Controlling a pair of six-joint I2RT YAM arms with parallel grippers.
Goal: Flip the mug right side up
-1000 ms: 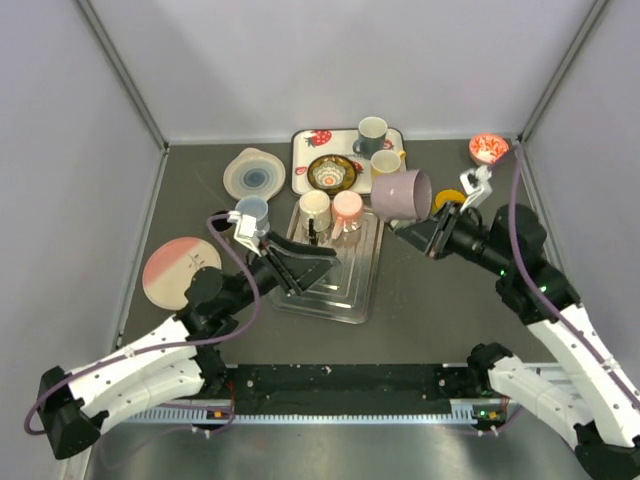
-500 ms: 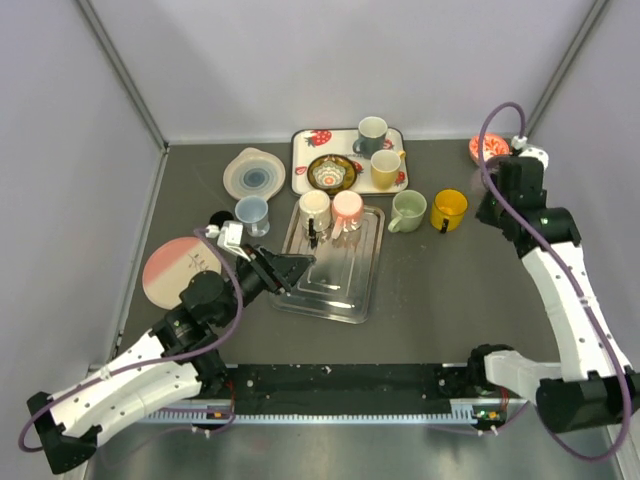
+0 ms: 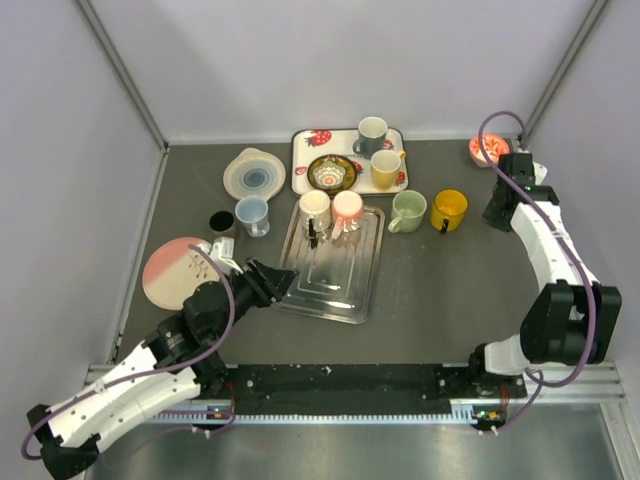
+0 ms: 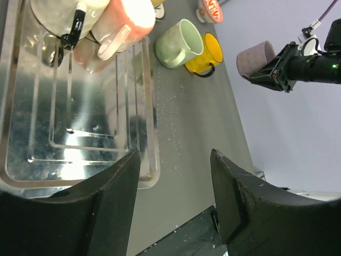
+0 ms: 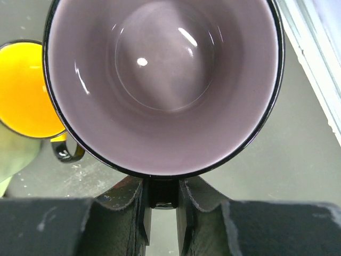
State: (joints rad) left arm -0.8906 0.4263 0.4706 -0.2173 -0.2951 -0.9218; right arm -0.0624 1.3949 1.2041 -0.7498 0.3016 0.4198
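Top view: the right arm has swung off the tray (image 3: 335,290) to the table's right edge. Its right gripper (image 3: 499,212) now hangs beyond the yellow mug (image 3: 449,208), and the mauve mug is hidden under the wrist. The left gripper (image 3: 268,283) has drawn back to the tray's near-left corner.

Left wrist: those jaws stand wide apart with nothing between them. The mauve mug (image 4: 254,56) is aloft in the right gripper.

Right wrist: the fingers (image 5: 133,205) pinch the handle, and the mouth faces the camera with the table beyond. So the flip looks done; only setting down and letting go seem left.
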